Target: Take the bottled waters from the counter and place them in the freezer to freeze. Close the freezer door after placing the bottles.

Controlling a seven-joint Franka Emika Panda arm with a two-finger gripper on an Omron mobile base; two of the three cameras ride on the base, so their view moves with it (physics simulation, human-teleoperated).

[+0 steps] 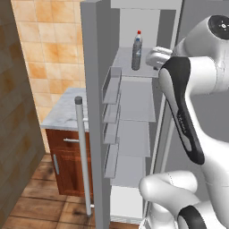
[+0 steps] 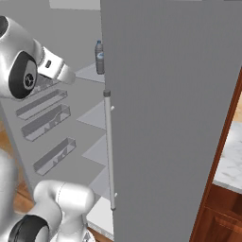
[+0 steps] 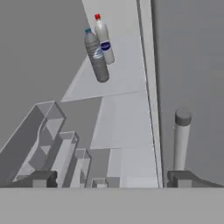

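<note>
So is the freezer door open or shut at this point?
Open. The freezer door stands swung out, baring the shelves, with both bottled waters upright on the top shelf.

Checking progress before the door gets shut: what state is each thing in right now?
Blue-capped bottle: upright on freezer shelf.
Red-capped bottle: upright just behind it.
Freezer door: open.
Door bins: nothing visible inside.
Gripper: open, holding nothing.

Two bottled waters on freezer shelf
</note>
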